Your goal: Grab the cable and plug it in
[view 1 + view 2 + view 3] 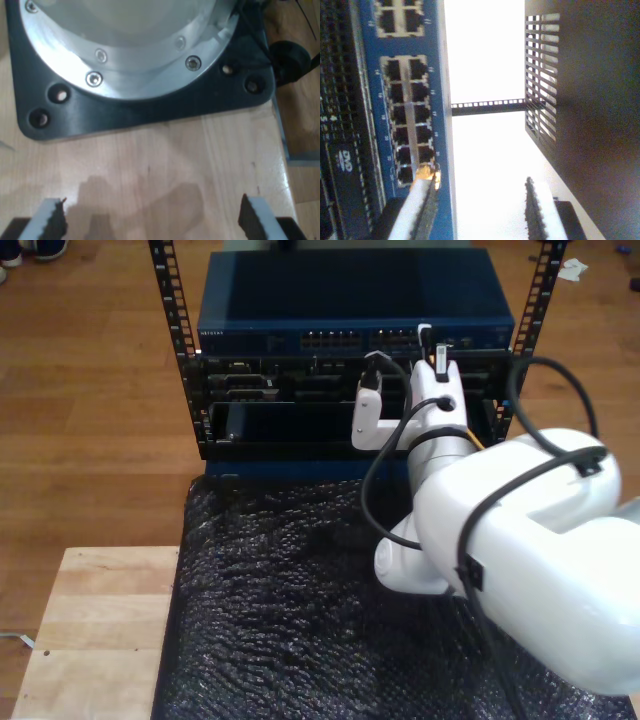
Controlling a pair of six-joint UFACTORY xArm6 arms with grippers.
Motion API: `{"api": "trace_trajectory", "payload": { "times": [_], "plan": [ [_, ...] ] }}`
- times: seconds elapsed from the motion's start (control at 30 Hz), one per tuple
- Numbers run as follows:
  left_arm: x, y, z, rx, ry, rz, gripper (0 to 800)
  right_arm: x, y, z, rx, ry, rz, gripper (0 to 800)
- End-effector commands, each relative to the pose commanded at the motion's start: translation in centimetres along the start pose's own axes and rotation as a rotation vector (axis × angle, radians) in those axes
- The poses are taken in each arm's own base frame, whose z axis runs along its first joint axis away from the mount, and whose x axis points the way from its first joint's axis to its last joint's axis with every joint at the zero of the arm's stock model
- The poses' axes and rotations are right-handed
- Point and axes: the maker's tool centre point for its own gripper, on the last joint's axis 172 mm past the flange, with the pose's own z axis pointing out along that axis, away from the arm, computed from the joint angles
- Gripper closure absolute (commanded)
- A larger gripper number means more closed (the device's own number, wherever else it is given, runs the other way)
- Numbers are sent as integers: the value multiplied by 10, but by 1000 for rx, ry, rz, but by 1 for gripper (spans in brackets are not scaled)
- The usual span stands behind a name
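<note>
Plugging looks nearly finished: my second gripper, jaws wide apart, sits at the blue switch with the cable near its ports.

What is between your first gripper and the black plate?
Bare wooden tabletop, as the first wrist view shows; my first gripper is open, short of the black base plate.

I work in a networking test lab: a black equipment rack on a wood floor holds a blue network switch with rows of ports, and my wooden counter carries black bubble-wrap padding.
</note>
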Motion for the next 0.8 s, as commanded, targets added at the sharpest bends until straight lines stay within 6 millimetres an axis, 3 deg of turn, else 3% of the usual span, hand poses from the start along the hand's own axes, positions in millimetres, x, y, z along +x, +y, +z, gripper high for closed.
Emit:
{"api": "trace_trajectory", "payload": {
  "times": [0.33, 0.47, 0.6, 0.8],
  "plan": [
    [0, 0, 0, 0, 0, 0, 0, -17, 17, -24, 195, 35, 42, 220],
    [0, 0, 0, 0, 0, 0, 0, -55, 31, -28, 247, 4, 15, 217],
    [0, 0, 0, 0, 0, 0, 0, -84, 27, -35, 343, 3, -54, 210],
    [0, 0, 0, 0, 0, 0, 0, -147, 19, -53, 523, -14, -94, 146]
  ]
}}
